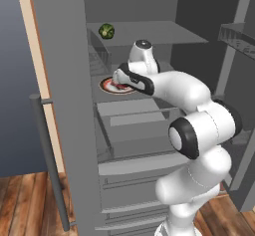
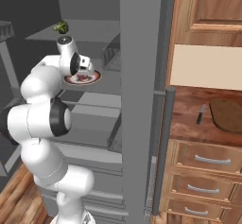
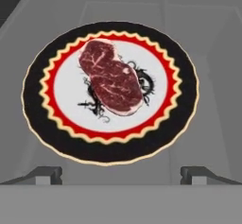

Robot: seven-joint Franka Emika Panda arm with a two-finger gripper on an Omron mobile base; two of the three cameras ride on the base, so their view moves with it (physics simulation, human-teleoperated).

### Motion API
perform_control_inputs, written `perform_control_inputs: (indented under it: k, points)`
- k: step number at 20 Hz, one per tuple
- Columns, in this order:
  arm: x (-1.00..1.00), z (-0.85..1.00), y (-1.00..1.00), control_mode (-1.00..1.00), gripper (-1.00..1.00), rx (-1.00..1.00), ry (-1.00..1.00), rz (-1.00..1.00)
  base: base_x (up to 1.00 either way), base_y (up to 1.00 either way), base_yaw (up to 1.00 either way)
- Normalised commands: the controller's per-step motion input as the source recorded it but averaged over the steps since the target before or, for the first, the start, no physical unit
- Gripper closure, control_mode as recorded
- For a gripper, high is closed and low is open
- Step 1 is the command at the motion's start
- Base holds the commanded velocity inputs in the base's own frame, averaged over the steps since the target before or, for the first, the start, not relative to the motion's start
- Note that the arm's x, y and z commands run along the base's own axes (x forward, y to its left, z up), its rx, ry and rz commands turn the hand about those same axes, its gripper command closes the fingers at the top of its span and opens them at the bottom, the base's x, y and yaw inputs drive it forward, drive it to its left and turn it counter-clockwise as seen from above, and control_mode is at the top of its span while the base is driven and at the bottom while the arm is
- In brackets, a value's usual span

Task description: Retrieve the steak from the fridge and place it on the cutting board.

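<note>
1. While the steak (image 3: pixel 111 79) lies untouched at the centre of the hand view, on a round plate (image 3: pixel 38 119) with a black rim and a red and cream zigzag band, we judge the pick-up as not yet made.
2. We see our gripper (image 3: pixel 120 173) open above it: the two dark fingertips (image 3: pixel 45 175) rise well apart at the bottom of the hand view, with nothing between them.
3. We find the plate on a grey shelf of the fridge (image 1: pixel 64 105), left of centre in the left base view; the door stands wide open, so that step looks done.
4. A small green vegetable (image 1: pixel 106 30) sits on the shelf above, in the upper part of that view.
5. Left for us: grasp the steak, lift it out, and carry it to the cutting board (image 2: pixel 228 115), at the right edge of the right base view on the wooden countertop (image 2: pixel 189 124), beside a small dark knife (image 2: pixel 201 114).
</note>
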Motion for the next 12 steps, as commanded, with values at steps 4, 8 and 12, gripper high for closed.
perform_control_inputs:
  k: [4,8,12]
  points:
    - [0.10,-0.33,0.08,-1.00,-1.00,-0.08,-0.01,0.10,0.00,0.00,0.00]
    - [0.12,-0.09,0.00,-1.00,-1.00,0.00,-0.04,0.04,0.00,0.00,0.00]
    - [0.23,-0.02,0.00,-1.00,-1.00,0.00,-0.03,0.00,0.00,0.00,0.00]
